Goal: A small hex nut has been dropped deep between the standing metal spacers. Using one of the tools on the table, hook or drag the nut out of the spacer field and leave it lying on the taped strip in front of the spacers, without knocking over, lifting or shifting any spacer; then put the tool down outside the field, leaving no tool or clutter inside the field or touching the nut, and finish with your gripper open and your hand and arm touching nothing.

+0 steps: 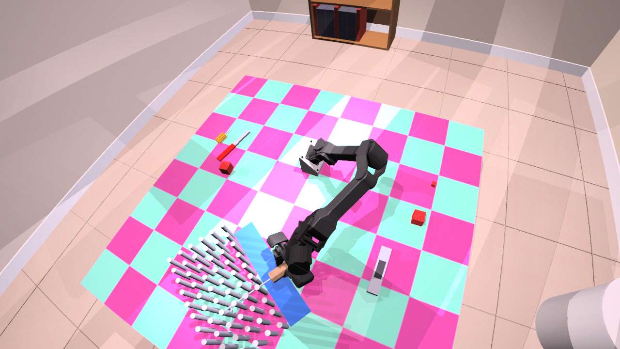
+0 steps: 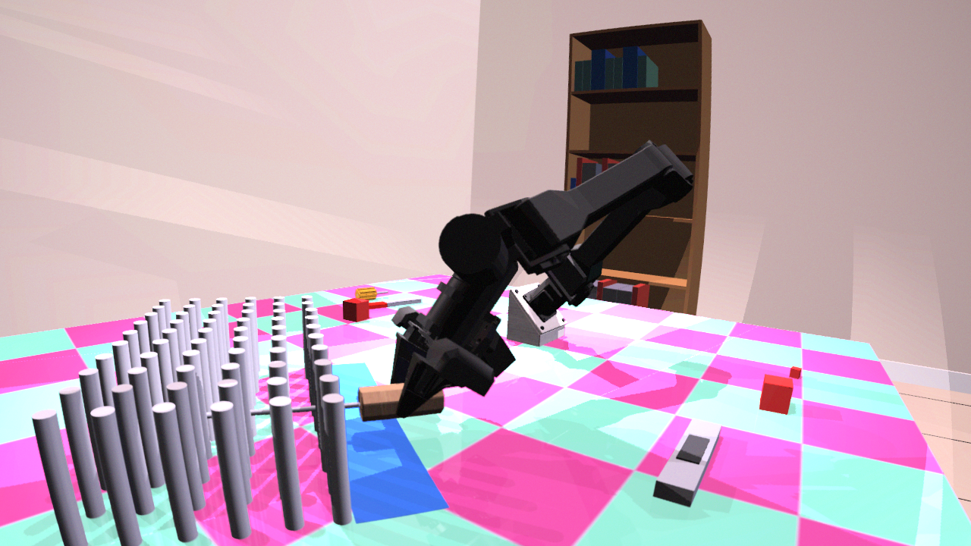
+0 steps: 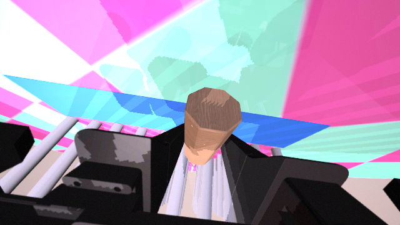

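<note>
My gripper (image 1: 282,269) (image 2: 401,399) (image 3: 204,130) is shut on the wooden handle (image 1: 275,274) (image 2: 380,402) (image 3: 212,112) of a tool, above the blue taped strip (image 1: 294,306) (image 2: 394,468) (image 3: 275,134). The tool's thin rod (image 1: 262,284) (image 2: 298,409) reaches over the strip and in among the grey metal spacers (image 2: 288,468) (image 3: 176,190). The spacers in view stand upright. The rod's far end shows in the top view between spacers near the field's middle; I cannot tell whether it touches any. I cannot make out the hex nut.
A red-handled tool (image 1: 226,152), a yellow-handled tool (image 1: 221,137) (image 2: 365,293) and a red cube (image 1: 225,167) (image 2: 355,309) lie at the far left. A grey block (image 1: 376,279) (image 2: 672,478), another red cube (image 1: 418,217) (image 2: 775,393) and a tiny one (image 1: 433,183) (image 2: 795,371) lie right.
</note>
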`<control>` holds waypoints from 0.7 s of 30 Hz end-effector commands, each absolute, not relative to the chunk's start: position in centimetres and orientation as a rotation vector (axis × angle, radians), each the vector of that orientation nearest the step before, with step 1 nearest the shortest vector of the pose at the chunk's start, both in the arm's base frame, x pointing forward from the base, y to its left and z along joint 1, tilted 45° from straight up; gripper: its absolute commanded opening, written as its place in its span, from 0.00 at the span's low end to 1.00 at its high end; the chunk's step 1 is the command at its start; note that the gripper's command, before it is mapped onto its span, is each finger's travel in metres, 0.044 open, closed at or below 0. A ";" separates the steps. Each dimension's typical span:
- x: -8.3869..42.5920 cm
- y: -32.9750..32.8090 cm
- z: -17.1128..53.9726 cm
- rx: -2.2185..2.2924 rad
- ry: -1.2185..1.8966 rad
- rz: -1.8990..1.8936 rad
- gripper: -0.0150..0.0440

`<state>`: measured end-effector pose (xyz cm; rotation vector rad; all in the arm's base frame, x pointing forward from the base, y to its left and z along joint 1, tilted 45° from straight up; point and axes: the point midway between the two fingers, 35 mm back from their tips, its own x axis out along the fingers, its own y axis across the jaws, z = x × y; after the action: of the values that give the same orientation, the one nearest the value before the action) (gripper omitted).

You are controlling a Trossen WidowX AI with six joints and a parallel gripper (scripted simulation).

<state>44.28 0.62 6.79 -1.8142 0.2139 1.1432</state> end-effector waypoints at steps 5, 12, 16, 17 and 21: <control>44.6 0.8 6.6 -1.823 0.207 1.134 0.25; 44.6 1.2 5.9 -1.818 0.214 1.135 0.25; 44.6 1.5 5.5 -1.815 0.217 1.136 0.25; 44.6 1.5 5.5 -1.815 0.217 1.136 0.25; 44.6 1.7 5.4 -1.816 0.215 1.136 0.25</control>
<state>44.64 1.63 5.66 -1.8219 0.2081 1.1350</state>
